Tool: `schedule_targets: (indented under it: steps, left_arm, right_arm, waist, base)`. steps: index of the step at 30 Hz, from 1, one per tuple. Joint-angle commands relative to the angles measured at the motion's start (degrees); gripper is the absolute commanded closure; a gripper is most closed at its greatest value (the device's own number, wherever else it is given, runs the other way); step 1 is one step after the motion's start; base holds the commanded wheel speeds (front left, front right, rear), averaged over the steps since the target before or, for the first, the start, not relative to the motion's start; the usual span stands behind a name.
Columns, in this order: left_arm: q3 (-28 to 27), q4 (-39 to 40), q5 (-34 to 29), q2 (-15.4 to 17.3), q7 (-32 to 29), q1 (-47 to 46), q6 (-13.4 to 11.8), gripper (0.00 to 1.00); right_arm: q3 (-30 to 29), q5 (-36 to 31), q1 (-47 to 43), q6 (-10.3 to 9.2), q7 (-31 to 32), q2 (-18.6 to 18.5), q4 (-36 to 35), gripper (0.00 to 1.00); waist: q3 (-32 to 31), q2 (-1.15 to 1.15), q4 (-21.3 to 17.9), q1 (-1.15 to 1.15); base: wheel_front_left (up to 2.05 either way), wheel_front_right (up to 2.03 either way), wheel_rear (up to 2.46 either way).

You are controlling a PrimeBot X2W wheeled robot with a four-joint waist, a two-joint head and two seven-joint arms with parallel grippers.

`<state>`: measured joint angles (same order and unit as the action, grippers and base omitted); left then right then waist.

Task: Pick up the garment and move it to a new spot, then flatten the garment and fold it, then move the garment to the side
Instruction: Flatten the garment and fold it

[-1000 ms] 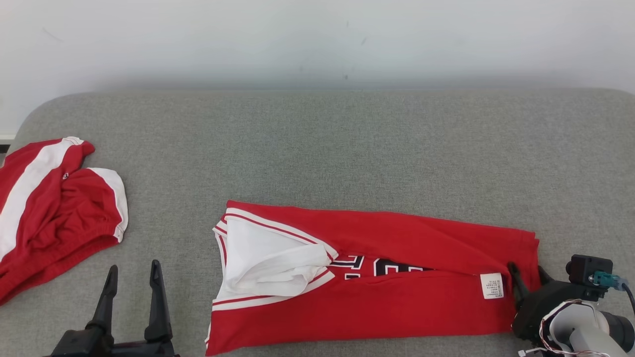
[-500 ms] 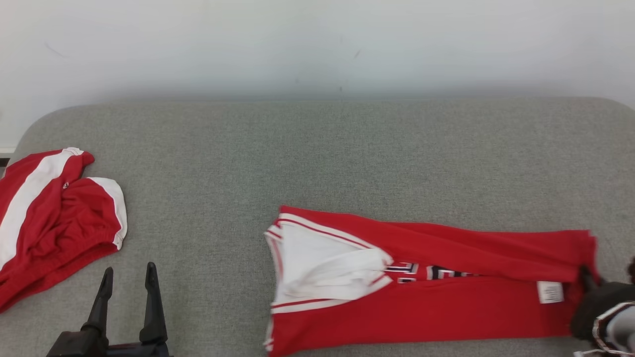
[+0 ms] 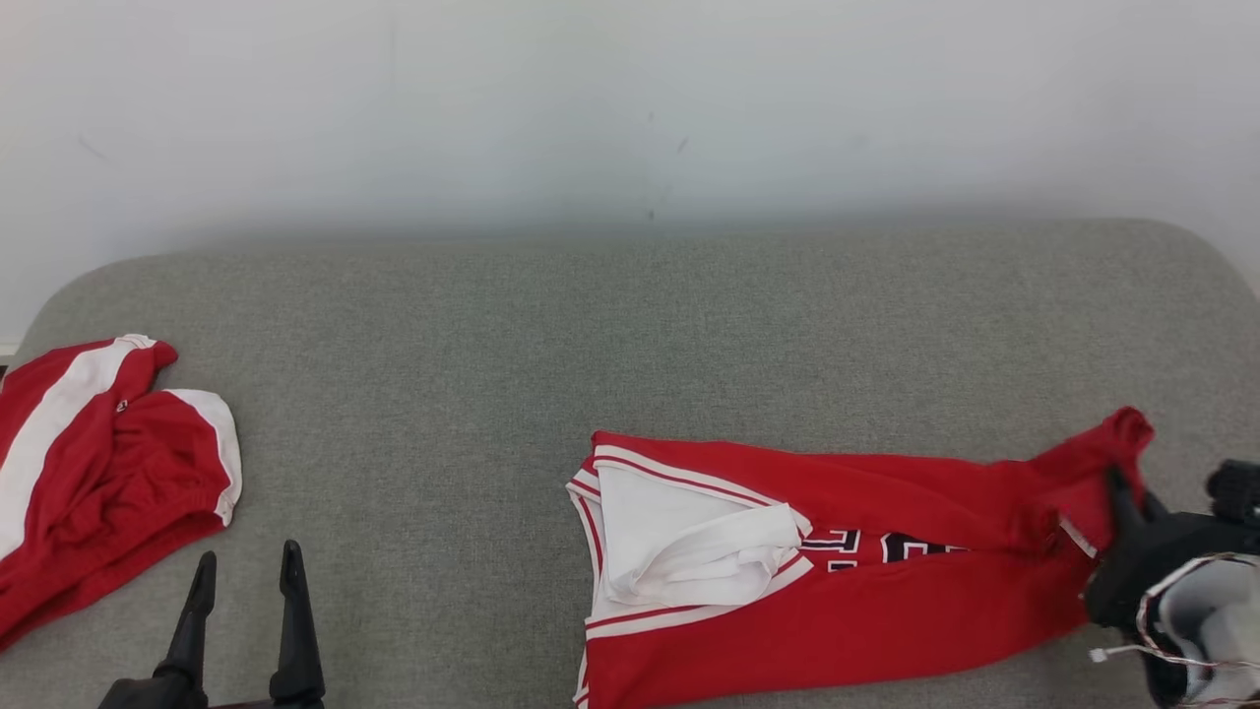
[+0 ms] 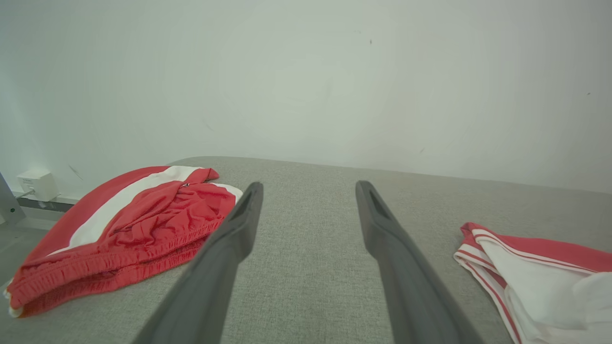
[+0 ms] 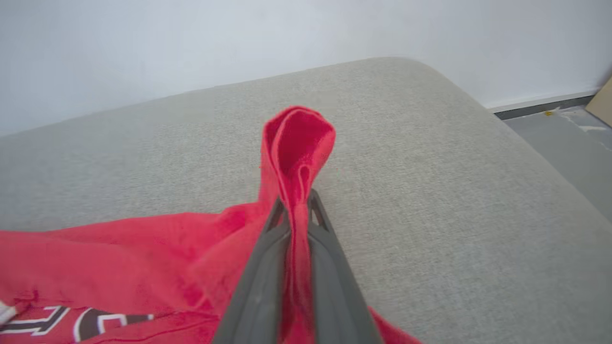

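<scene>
The garment (image 3: pixel 886 601) is a red jersey with white trim and dark lettering, folded lengthwise on the grey padded surface (image 3: pixel 591 325) at the lower right. My right gripper (image 3: pixel 1122 487) is shut on the garment's right end, and a pinched red corner stands up above the surface. In the right wrist view that red fold (image 5: pixel 299 143) sticks out past the closed fingers of my right gripper (image 5: pixel 296 203). My left gripper (image 3: pixel 246 556) stands open at the lower left with nothing between its fingers, and the left wrist view shows the left gripper (image 4: pixel 310 186) over bare cushion.
A crumpled pair of red and white shorts (image 3: pixel 98 473) lies at the far left edge, seen also as the shorts (image 4: pixel 129 224) beside my left fingers. A white wall runs behind the surface. The surface's rounded right edge drops to the floor (image 5: pixel 573 143).
My right gripper closed on the garment's right end, dragged the garment to the right and raised that corner. The head camera also tilted a little. The left gripper stayed open.
</scene>
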<state>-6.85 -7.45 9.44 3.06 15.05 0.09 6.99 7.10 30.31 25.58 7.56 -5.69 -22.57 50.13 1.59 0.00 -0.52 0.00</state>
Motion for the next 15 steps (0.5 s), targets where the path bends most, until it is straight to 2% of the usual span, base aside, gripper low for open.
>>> schedule_targets:
  steps: [1,10,14,15]
  left_arm:
    - [0.2,0.3,-0.3,-0.1,0.2,1.2,-0.3,0.0]
    - [1.2,0.2,0.4,-0.2,0.2,0.7,-0.6,0.0]
    - [1.7,0.0,0.7,-0.2,0.2,0.3,-0.6,0.0]
    - [1.7,0.0,0.7,-0.2,0.2,0.3,-0.6,0.0]
  right_arm:
    - [0.8,0.5,-0.8,-0.14,0.6,1.5,-2.2,1.0]
    - [5.8,1.8,-3.9,-0.13,6.6,10.1,-16.6,1.0]
    - [7.2,0.9,-4.4,-0.13,8.9,14.1,-21.3,1.0]
    - [7.2,0.9,-4.4,-0.13,8.9,14.1,-21.3,1.0]
  waist:
    - [-0.4,0.0,-0.2,0.0]
    - [-0.5,0.0,1.3,0.0]
    - [-0.3,0.0,2.5,0.0]
    - [-0.3,0.0,2.5,0.0]
  base:
    - [0.0,0.0,0.0]
    - [0.0,0.0,0.0]
    - [0.0,0.0,0.0]
    - [0.0,0.0,0.0]
